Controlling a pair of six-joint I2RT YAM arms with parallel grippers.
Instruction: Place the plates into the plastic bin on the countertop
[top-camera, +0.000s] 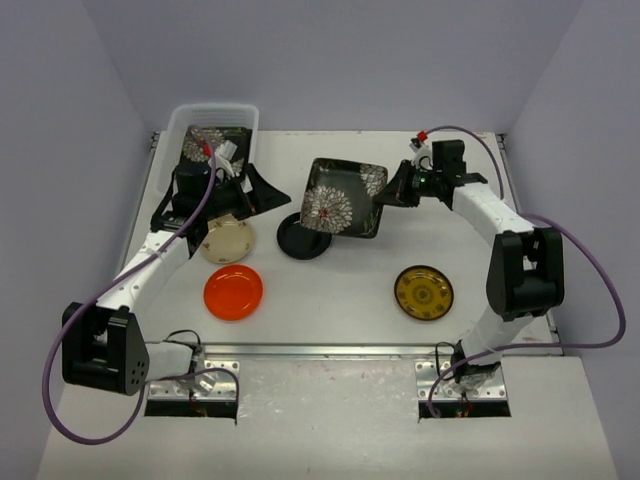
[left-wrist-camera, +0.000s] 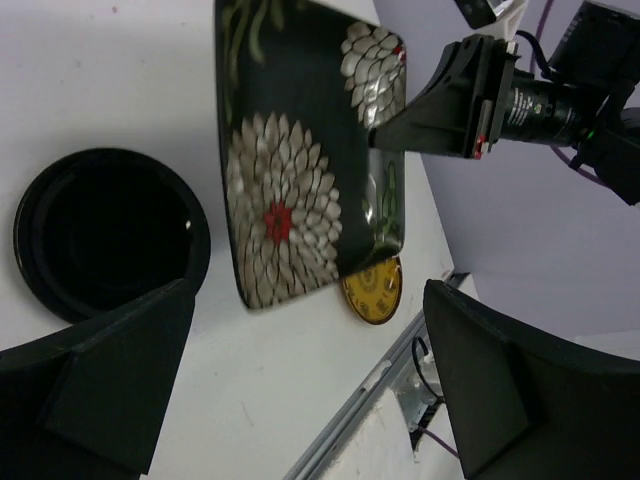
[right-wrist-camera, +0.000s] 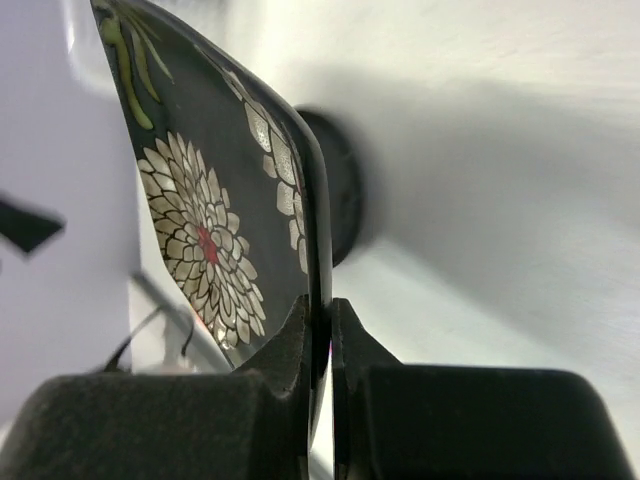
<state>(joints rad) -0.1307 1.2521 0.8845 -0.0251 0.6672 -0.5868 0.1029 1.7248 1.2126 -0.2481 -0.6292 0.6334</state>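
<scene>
Right claw pinched tight on the right rim of a dark floral square plate, one finger on each face, the thin rim caught between them. Held plate around the middle of the white countertop, a little far of centre, shown edge-on from the right wrist with its white flower and red heart facing left. Near-left corner overlapping the black round plate as seen from above; touching it or clear of it, impossible to tell. Left claw spread wide and holding nothing, hanging at the far left by the near-right side of the plastic bin, looking out toward the black round plate and the held plate. Bin in the far left corner of the countertop, translucent white, with a second floral square plate lying inside, partly hidden behind the left wrist. Cream round plate flat on the countertop just near of the left claw. Orange round plate just near of the cream one, apart from it. Yellow-patterned round plate alone at the near right, well apart from the others. Metal rail along the near edge, both arm bases just below it.
</scene>
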